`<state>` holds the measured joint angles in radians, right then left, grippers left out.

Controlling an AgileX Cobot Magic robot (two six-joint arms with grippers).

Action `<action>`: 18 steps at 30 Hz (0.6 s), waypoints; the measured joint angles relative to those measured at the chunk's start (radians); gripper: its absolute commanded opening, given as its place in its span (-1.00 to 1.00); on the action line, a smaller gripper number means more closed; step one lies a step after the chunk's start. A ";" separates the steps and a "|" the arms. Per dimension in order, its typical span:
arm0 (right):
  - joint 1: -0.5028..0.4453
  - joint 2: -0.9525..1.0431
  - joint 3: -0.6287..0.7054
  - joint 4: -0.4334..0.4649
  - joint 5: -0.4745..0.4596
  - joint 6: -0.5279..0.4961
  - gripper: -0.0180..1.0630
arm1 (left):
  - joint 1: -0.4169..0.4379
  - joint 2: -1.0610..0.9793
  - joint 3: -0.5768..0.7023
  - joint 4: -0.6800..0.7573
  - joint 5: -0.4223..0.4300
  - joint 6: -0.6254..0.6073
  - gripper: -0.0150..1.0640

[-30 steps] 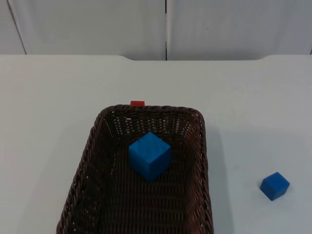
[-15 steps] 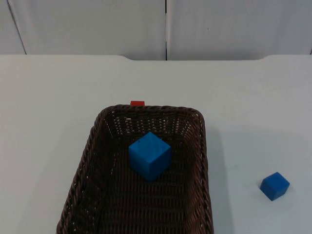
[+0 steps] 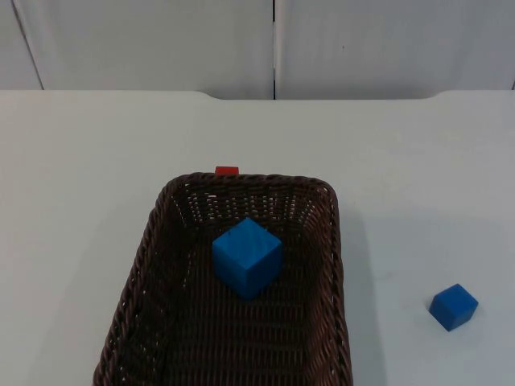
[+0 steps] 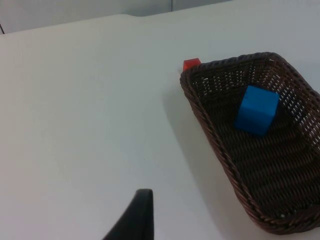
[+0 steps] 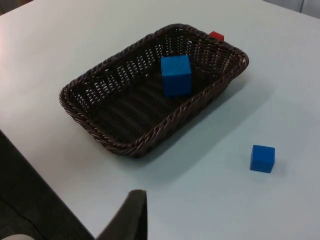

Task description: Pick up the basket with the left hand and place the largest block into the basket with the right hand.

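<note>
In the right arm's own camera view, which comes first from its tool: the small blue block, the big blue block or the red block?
Going by the right tool's fingertip:
1. Small blue block, on the bare table beside the basket.
2. Big blue block, inside the basket.
3. Red block, behind the basket's far end.

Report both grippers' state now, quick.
Left gripper: cannot be told, holds nothing, beside the wicker basket.
Right gripper: cannot be told, holds nothing, apart from the basket.
</note>
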<state>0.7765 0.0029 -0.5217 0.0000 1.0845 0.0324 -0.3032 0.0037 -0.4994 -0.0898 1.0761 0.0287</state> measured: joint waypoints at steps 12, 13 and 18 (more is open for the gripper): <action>-0.209 0.000 0.000 0.007 0.000 0.000 0.98 | 0.000 0.000 0.000 0.000 0.000 0.000 0.98; -0.236 0.000 0.000 0.007 0.000 0.000 0.98 | 0.000 0.000 0.000 0.000 0.000 0.000 0.98; -0.336 0.000 0.000 0.007 0.000 0.000 0.98 | 0.000 0.000 0.000 0.000 0.000 0.000 0.98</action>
<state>0.4406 0.0029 -0.5217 0.0069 1.0845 0.0324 -0.3032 0.0037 -0.4994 -0.0898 1.0761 0.0287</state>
